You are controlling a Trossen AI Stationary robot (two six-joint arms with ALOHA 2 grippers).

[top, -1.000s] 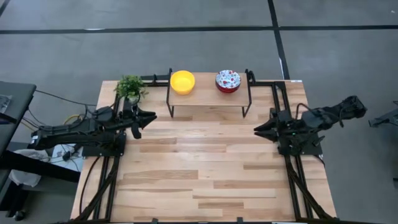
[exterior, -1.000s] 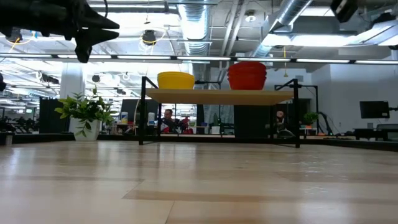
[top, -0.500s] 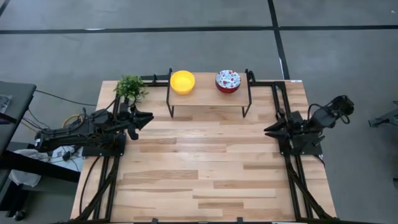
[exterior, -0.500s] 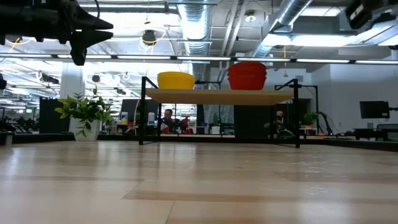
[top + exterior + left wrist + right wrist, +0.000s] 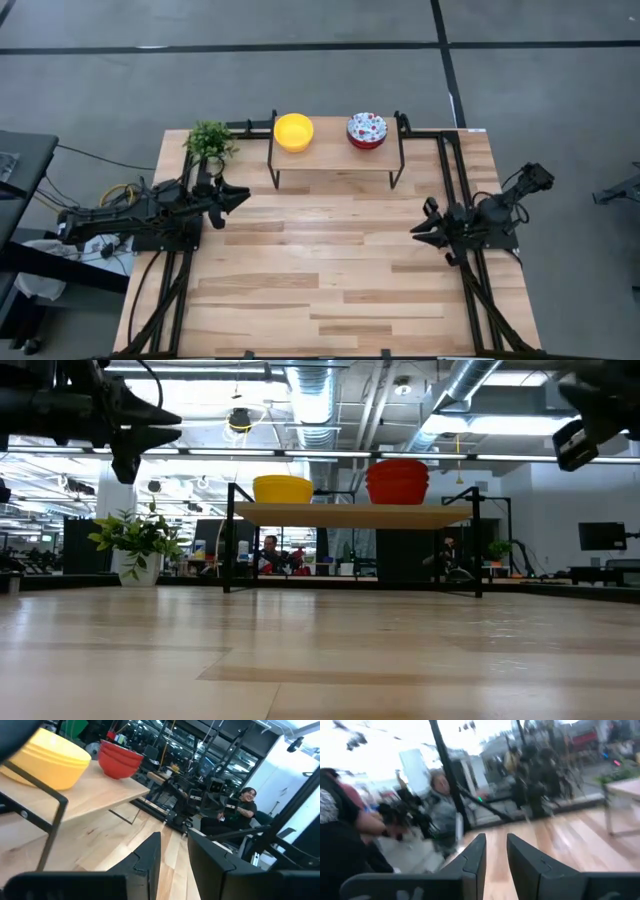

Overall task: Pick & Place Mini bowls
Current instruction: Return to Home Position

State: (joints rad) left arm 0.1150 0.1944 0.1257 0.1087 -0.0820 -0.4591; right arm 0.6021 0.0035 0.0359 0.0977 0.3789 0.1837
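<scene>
Two stacks of mini bowls stand on a raised wooden shelf at the table's far edge. The yellow bowls [image 5: 293, 131] [image 5: 283, 489] [image 5: 52, 760] are on its left half. On its right half is the white floral bowl [image 5: 366, 130], whose outside shows red [image 5: 397, 480] [image 5: 119, 757]. My left gripper [image 5: 240, 193] [image 5: 174, 845] hovers at the table's left side, pointing right, near and left of the shelf, narrowly open and empty. My right gripper [image 5: 415, 230] [image 5: 496, 847] hovers at the right side, pointing left, narrowly open and empty.
A small potted plant [image 5: 209, 141] [image 5: 138, 545] stands at the far left corner, just beyond my left gripper. The shelf rests on thin black legs [image 5: 272, 165]. Black frame rails [image 5: 455, 170] run along the right side. People show in the room beyond the table [image 5: 245, 805] [image 5: 440, 800].
My right gripper has drawn back toward the right edge, then swung toward the near edge and come down. My left gripper has sunk a little in place. The bowls have not moved.
</scene>
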